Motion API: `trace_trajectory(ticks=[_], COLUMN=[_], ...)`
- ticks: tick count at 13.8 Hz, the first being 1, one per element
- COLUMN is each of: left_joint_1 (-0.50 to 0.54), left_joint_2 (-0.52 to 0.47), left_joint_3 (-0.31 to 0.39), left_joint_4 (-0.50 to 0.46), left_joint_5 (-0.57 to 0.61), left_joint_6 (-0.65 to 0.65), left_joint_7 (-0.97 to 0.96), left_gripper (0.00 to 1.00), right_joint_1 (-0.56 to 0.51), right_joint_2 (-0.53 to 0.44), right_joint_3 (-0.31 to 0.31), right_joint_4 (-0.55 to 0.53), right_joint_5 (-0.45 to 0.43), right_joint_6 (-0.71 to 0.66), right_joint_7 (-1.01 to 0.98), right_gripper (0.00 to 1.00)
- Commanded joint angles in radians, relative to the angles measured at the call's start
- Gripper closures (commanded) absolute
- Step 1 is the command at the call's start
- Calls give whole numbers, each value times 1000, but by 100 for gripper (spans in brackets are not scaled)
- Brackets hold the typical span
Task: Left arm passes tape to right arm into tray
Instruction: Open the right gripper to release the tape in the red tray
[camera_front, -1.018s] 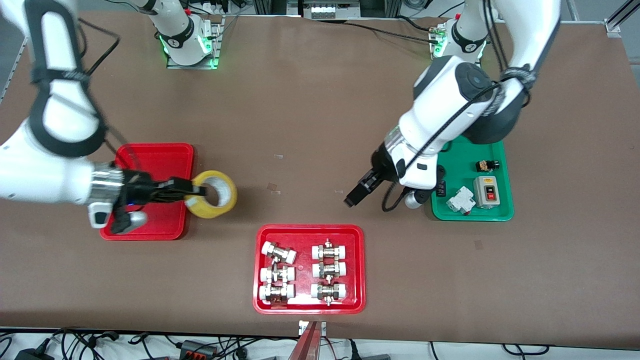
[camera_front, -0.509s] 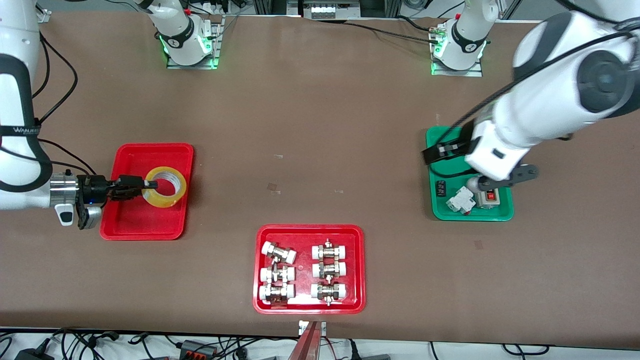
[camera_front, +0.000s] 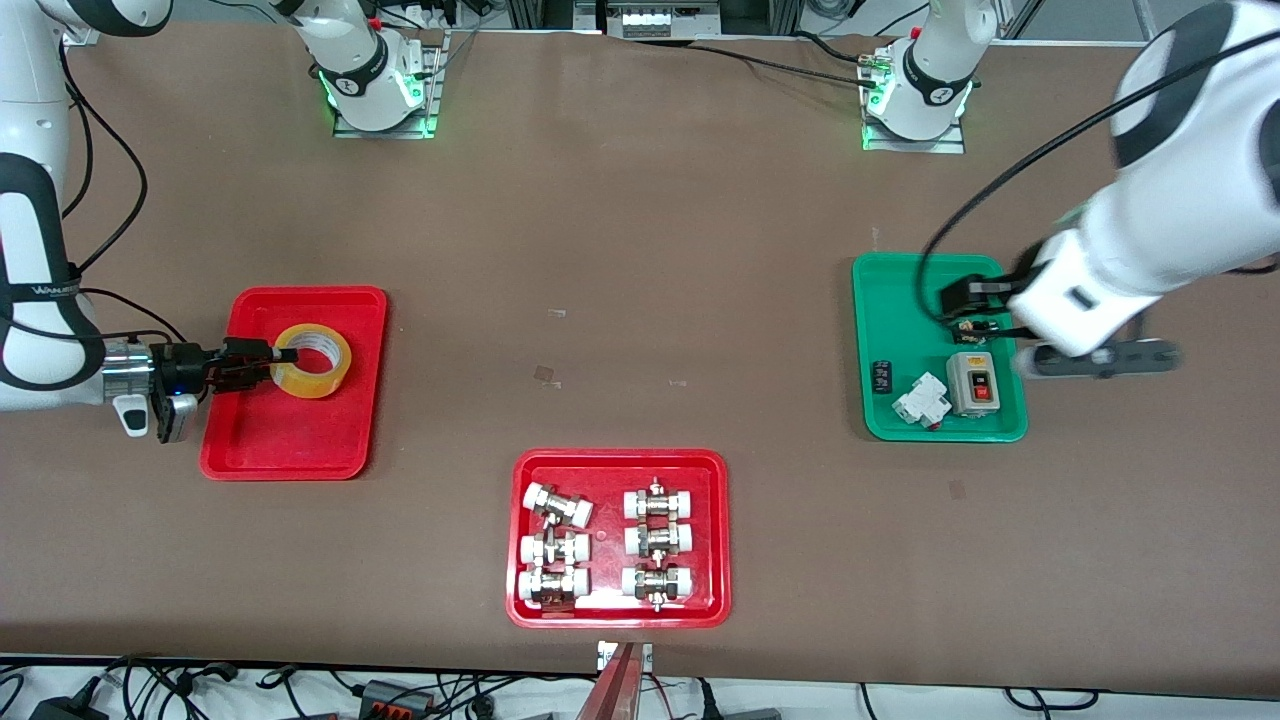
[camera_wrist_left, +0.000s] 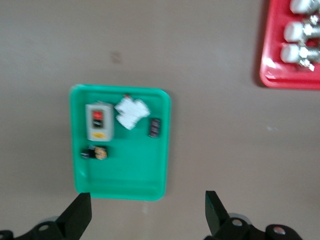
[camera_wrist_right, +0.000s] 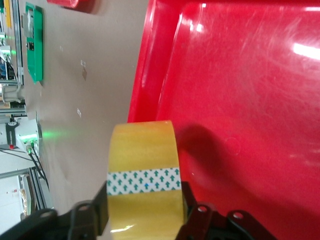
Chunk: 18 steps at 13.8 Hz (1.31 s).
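My right gripper (camera_front: 285, 356) is opening around the yellow tape roll (camera_front: 312, 360), straddling its wall with one finger inside the core. It has the roll low over the plain red tray (camera_front: 290, 445); I cannot tell whether the roll touches the floor. In the right wrist view the tape (camera_wrist_right: 145, 160) sits between the black fingers of the right gripper (camera_wrist_right: 145, 215), above the tray's glossy floor (camera_wrist_right: 240, 100). My left gripper (camera_front: 962, 300) is open and empty over the green tray (camera_front: 900, 300). Its spread jaws frame the left wrist view (camera_wrist_left: 145, 220).
The green tray (camera_wrist_left: 125, 175) holds a switch box (camera_front: 973, 383), a white breaker (camera_front: 920, 402) and small black parts. A second red tray (camera_front: 620, 470) with several white-capped metal fittings lies nearer the front camera, mid-table. The arm bases stand along the table's top edge.
My right gripper carried the tape from beside the tray's edge to over the tray and lowered it. My left arm drew back from mid-table to over the green tray.
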Motion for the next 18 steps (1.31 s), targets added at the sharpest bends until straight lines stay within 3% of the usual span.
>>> trace_trajectory(ticks=[1, 2, 5, 7, 10, 16, 18], left_joint_1=[-129, -178, -182, -176, -179, -165, -140], left_joint_2=[-235, -301, -425, -426, -372, -357, -355], left_joint_3=[188, 211, 254, 251, 240, 254, 254], left_joint_4=[-256, -340, -543, -542, -455, -439, -437], left_joint_5=[8, 7, -53, -64, -62, -64, -64], left_joint_6=[55, 56, 177, 191, 184, 176, 176], left_joint_7=[67, 69, 78, 83, 86, 90, 142], left_gripper=[0, 0, 0, 0, 0, 0, 0], right_joint_1=[19, 38, 96, 150, 209, 331, 346], right_joint_2=[-12, -18, -50, -96, -197, -487, -582], right_joint_3=[18, 18, 18, 14, 14, 15, 18], right_joint_4=[3, 3, 3, 3, 3, -19, -31], right_joint_5=[-93, -137, -257, -376, -557, -638, -636], right_joint_6=[57, 82, 159, 203, 199, -23, -68], right_joint_7=[-21, -21, -18, 12, 190, 713, 807], right_gripper=[0, 0, 0, 0, 0, 0, 0])
